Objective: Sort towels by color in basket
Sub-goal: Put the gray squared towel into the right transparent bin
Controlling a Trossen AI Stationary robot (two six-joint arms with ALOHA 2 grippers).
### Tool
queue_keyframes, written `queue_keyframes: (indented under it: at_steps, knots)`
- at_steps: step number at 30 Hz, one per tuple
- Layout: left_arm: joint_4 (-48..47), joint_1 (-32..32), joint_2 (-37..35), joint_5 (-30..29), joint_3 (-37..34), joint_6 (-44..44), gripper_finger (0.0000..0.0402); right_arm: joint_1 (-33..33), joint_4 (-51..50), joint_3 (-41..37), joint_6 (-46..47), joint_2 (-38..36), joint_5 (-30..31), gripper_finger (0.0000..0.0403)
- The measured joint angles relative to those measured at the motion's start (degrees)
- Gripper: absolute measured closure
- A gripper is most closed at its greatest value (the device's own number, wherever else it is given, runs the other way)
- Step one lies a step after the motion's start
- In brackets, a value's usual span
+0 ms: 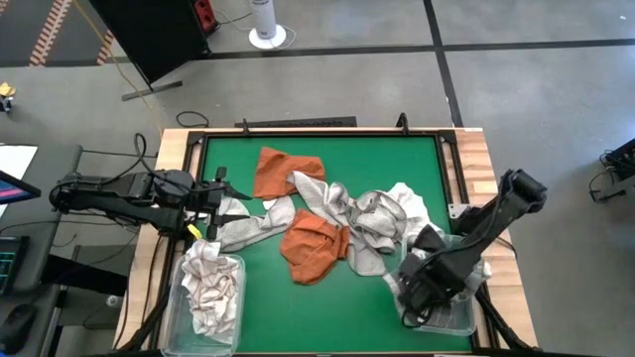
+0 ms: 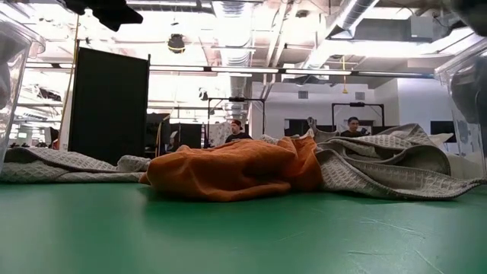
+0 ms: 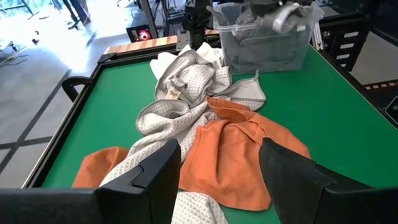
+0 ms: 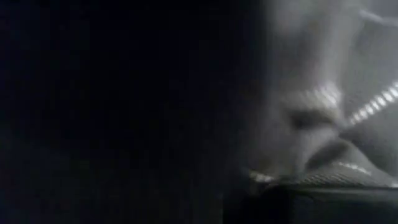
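Observation:
A heap of towels lies across the middle of the green table (image 1: pixel 248 327). It holds two rust orange towels (image 1: pixel 286 169) (image 1: pixel 316 248) and several white-and-grey checked ones (image 1: pixel 362 220) (image 3: pixel 186 87). My left gripper (image 3: pixel 221 180) hangs open above the heap's left end, over a grey checked towel, with nothing between its fingers. My right gripper (image 1: pixel 422 288) points down over the clear basket (image 3: pixel 267 53) at the near right corner, shut on a grey towel (image 3: pixel 283 15). My right gripper comes from above, pointing down, and grey cloth (image 4: pixel 311 118) fills its wrist view right at the fingers. The gripper and blur hide the place of contact, so the part it has cannot be told. The towel hangs at the basket's open top.
A second clear basket (image 1: pixel 189 266) at the near left corner holds white-and-grey checked towels (image 1: pixel 210 293). A raised black rim (image 1: pixel 476 159) runs around the table. Bare green shows along the near edge between the two baskets. People sit in the room beyond the table (image 2: pixel 237 131).

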Motion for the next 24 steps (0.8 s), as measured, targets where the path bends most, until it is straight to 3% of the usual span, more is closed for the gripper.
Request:
queue_keyframes:
  at_steps: [4, 11, 16, 24]
  knots:
    - [-0.39, -0.01, 0.00, 0.00, 0.00, 0.00, 0.0194, 2.08, 5.83, -5.46, 2.51, -1.20, 0.76, 0.0386]
    - [-0.01, -0.02, 0.00, 0.00, 0.00, 0.17, 0.0194, 6.22, 14.30, -12.60, 30.91, -8.85, 6.86, 0.0386]
    - [0.13, -0.02, 0.00, 0.00, 0.00, 0.11, 0.0194, 7.32, 15.92, -16.12, 43.35, -10.65, 6.61, 0.0386]
    - [-0.15, 0.00, 0.00, 0.00, 0.00, 0.09, 0.0194, 6.18, 21.29, -20.49, 42.39, -11.01, 4.16, 0.0385]
